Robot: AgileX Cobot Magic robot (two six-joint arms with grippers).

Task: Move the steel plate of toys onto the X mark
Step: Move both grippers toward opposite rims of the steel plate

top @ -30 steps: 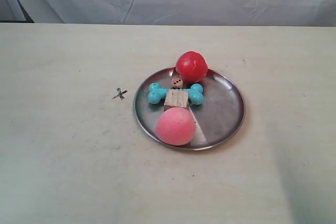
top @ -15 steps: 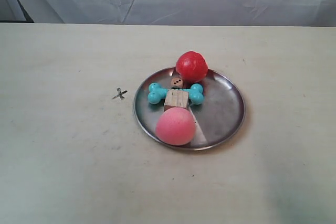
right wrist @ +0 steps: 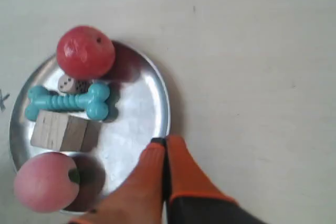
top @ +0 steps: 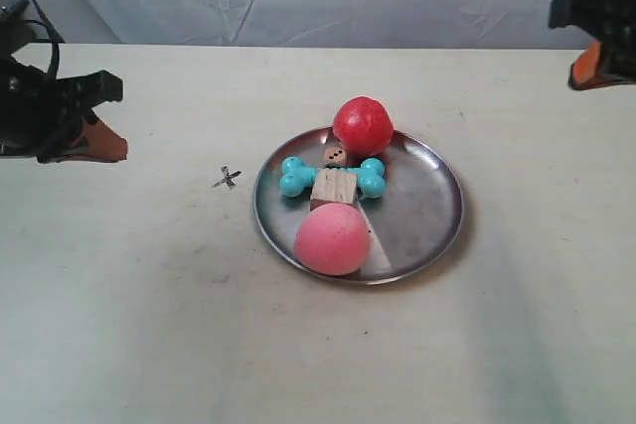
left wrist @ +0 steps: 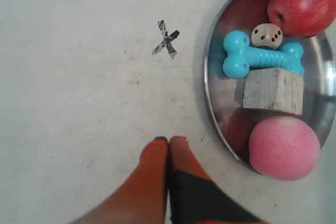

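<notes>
The steel plate [top: 422,208] is seen lying flat on the table [top: 149,325], not on the X mark [top: 227,179] — the mark is drawn on bare tabletop just beside the plate's rim, apart from it. The toys are all carried inside the plate. The red ball [top: 363,126] is set against the plate's far rim and the larger pink ball [top: 332,239] against its near rim. Between them the turquoise bone [top: 294,177] is laid crosswise, with the wooden block [top: 334,186] resting beside it, on its near side. The small die [top: 336,155] is lodged between the bone and the red ball.

The left gripper [left wrist: 168,141] is shown with its orange fingers pressed together and nothing between them, above bare table on the plate's X-mark side. The right gripper [right wrist: 165,142] is likewise closed and empty — its tips are seen over the plate's rim on the side away from the mark. In the exterior view, both arms are held well apart from the plate, one past the mark, the other on the plate's opposite side.
</notes>
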